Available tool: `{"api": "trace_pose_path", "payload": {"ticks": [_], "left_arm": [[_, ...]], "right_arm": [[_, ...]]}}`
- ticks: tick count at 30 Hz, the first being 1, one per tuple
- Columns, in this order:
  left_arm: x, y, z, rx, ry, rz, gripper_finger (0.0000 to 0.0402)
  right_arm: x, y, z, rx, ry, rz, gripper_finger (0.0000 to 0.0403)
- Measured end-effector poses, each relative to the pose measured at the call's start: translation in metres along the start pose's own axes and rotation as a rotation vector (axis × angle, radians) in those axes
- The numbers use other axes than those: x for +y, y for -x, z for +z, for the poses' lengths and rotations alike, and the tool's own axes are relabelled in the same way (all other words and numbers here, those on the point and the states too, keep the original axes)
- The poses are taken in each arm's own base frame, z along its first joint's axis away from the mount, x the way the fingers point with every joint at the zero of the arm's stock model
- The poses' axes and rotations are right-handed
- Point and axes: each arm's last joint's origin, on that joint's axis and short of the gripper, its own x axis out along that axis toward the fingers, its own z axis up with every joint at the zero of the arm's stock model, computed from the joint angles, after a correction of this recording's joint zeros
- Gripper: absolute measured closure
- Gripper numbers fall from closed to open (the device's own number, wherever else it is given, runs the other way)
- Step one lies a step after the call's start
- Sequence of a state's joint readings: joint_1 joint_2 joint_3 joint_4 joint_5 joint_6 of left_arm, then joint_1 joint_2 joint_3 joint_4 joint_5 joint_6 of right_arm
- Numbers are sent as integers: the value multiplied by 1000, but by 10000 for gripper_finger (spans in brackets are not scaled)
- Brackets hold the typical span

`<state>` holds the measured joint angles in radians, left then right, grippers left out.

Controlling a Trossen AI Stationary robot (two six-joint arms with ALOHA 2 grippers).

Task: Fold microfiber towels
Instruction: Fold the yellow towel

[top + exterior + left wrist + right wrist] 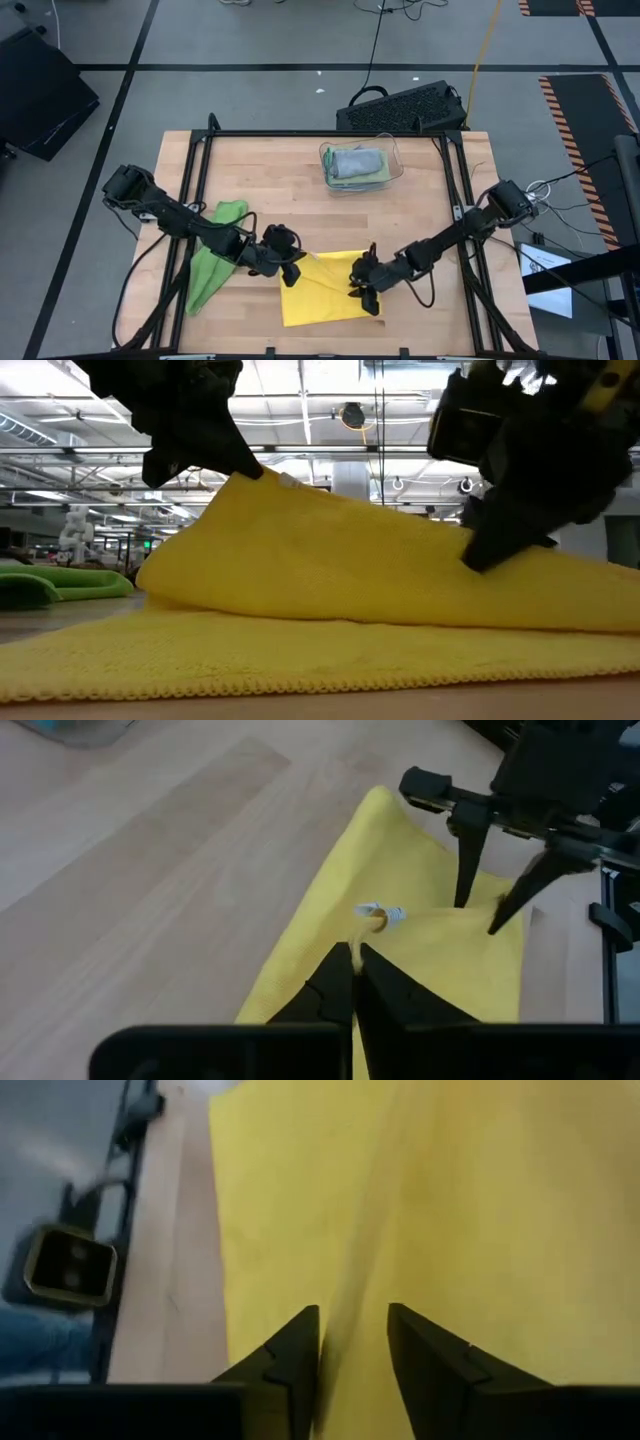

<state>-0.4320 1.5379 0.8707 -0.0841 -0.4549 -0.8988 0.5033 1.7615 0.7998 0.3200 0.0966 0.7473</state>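
A yellow microfiber towel lies near the table's front edge, one layer on the wood and another rising over it. My left gripper is shut on its raised far-left corner. My right gripper stands open over the towel's right part, its fingers either side of a raised ridge of cloth. A bright green towel lies flat at the left. A grey towel rests in the clear bin at the back. My left gripper pinches the yellow towel's corner by the white tag at its fingertips, slanting down from the table's left. The corner is lifted clear; the cloth slopes down from it to the table. My right gripper slants down from the table's right. Its fingertips touch the towel's upper layer on either side of the ridge.
A dark case with a handle lies beyond the table's far edge, behind the bin. Black frame rails run along the table's left, right and far sides. Bare wood lies between the bin and the yellow towel.
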Motion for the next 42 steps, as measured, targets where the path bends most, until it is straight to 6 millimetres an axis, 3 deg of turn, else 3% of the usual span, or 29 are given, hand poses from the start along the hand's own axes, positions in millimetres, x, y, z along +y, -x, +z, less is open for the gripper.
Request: {"api": "trace_pose_path", "payload": {"ticks": [12, 28, 42], "left_arm": [[2, 0, -2, 15, 5, 23, 392], [6, 2, -2, 19, -5, 60, 393], [8, 3, -3, 22, -7, 86, 394]], "right_arm": [[7, 3, -18, 143, 39, 23, 358], [13, 34, -16, 224, 107, 6, 360], [9, 39, -20, 309, 167, 5, 360]]}}
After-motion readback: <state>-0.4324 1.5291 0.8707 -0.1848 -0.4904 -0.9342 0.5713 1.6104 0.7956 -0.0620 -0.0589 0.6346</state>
